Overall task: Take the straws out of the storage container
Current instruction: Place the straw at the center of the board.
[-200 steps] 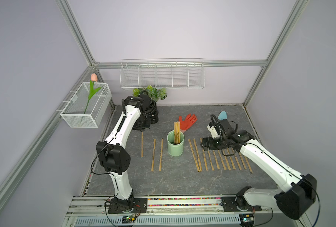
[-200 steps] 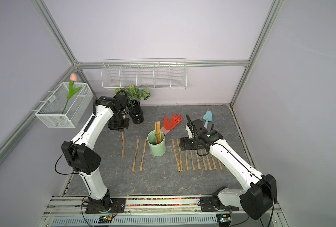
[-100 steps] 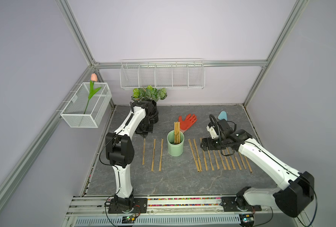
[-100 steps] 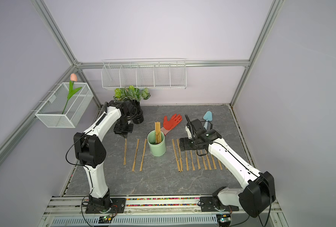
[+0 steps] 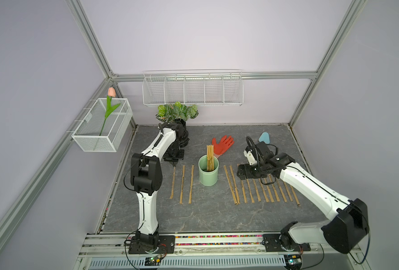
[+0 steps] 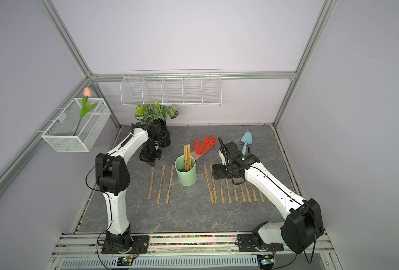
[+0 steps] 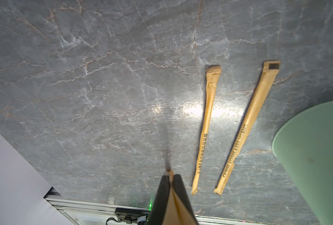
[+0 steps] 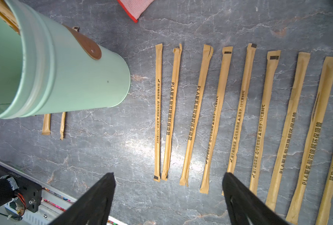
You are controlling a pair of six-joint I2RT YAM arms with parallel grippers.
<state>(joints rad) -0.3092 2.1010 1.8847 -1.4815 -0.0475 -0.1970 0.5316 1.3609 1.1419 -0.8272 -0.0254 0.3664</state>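
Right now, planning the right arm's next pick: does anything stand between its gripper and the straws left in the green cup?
Nothing visible does. The right gripper hangs open beside the cup, and the standing straws stick out above its rim. Only laid-out straws lie flat on the table between them.

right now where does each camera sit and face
both top views: high overhead, angled down at the table, left arm, right arm whole
left wrist: on that arm, faces table past shut left end effector pinching a straw
right wrist: on that arm, faces straw row past open right end effector
shared: green cup in all
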